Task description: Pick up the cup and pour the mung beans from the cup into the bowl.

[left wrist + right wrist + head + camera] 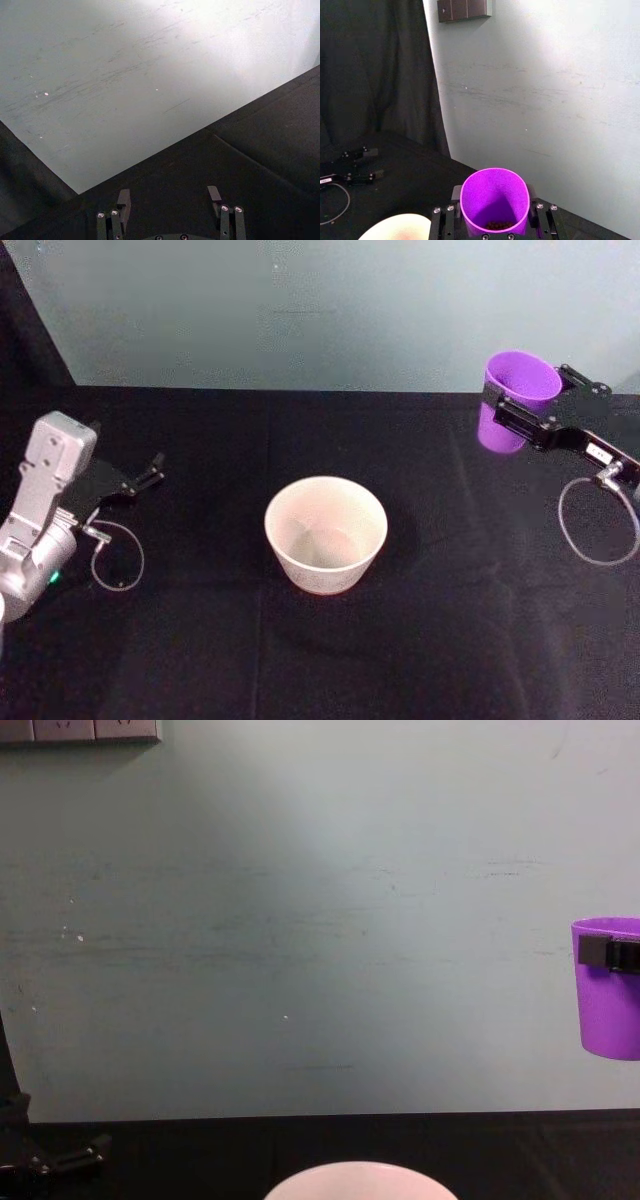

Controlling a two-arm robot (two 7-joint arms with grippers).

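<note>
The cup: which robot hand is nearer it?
Right. The right hand grips the cup, lifted off the table; the left hand sits open across the table, beyond the bowl.

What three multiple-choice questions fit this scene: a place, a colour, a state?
1. Where is the cup relative to the bowl? A. inside it. B. in the right gripper, aloft to its right. C. touching its left side.
2. What colour is the cup? A. green. B. white. C. purple.
3. The left gripper is? A. open. B. shut on the cup. C. shut on the bowl.
B, its base hangs clear in the chest view; C, its wall is bright purple; A, its fingers stand apart, holding nothing.
</note>
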